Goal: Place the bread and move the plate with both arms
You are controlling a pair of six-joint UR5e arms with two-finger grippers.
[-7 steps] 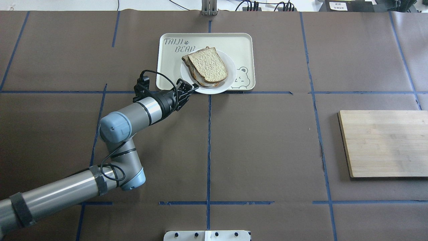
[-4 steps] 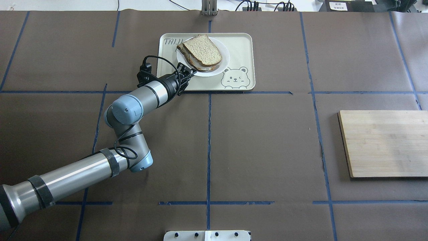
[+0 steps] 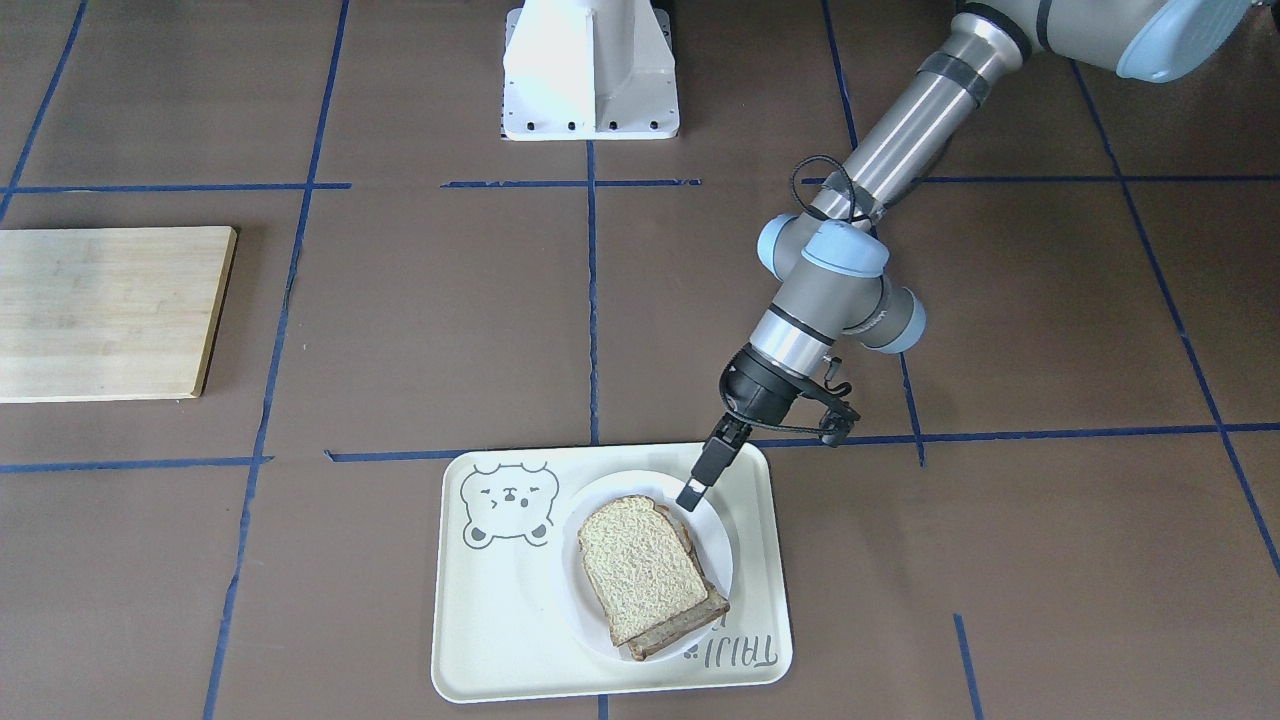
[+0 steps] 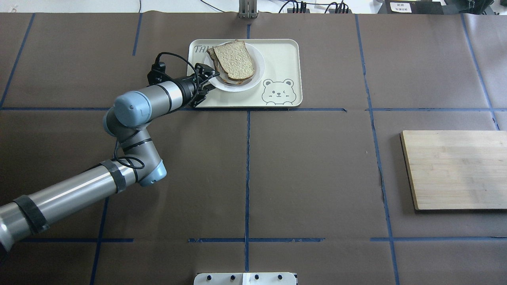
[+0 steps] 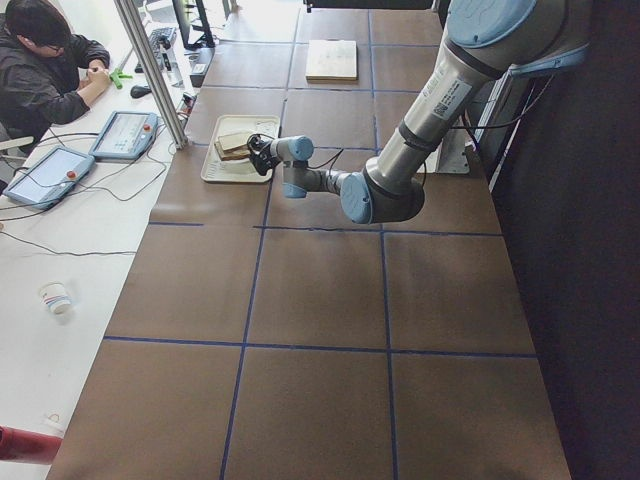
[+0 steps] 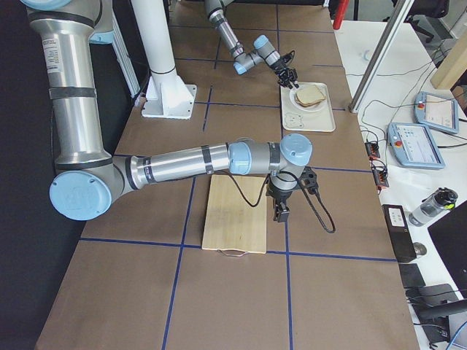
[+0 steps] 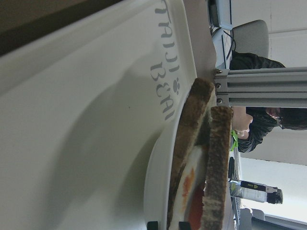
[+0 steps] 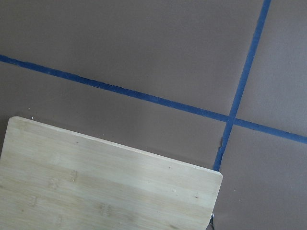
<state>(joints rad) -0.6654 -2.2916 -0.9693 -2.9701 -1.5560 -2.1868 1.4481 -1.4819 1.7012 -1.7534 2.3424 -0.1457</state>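
Observation:
The grainy bread [image 4: 233,61] lies as the top slice of a sandwich on the white plate [image 4: 259,70]. The plate rests on the far-left part of the cream bear tray [image 4: 285,55], over the lettering. My left gripper [image 4: 211,75] is opening at the plate's left rim. In the front-facing view the left gripper [image 3: 691,493] meets the plate [image 3: 716,540] beside the bread [image 3: 640,565]. The left wrist view shows the bread's crust [image 7: 213,158] edge-on above the plate [image 7: 158,177]. My right gripper [image 6: 279,214] hangs over the wooden board; it is open.
A wooden cutting board [image 4: 455,170] lies bare at the table's right side and also shows in the right wrist view [image 8: 96,182]. The white pedestal base [image 3: 590,70] stands at the robot's side. An operator [image 5: 45,60] sits beyond the table's far edge.
My left gripper has carried the plate with the sandwich from the tray's near edge toward its far-left corner. The bear drawing is now uncovered.

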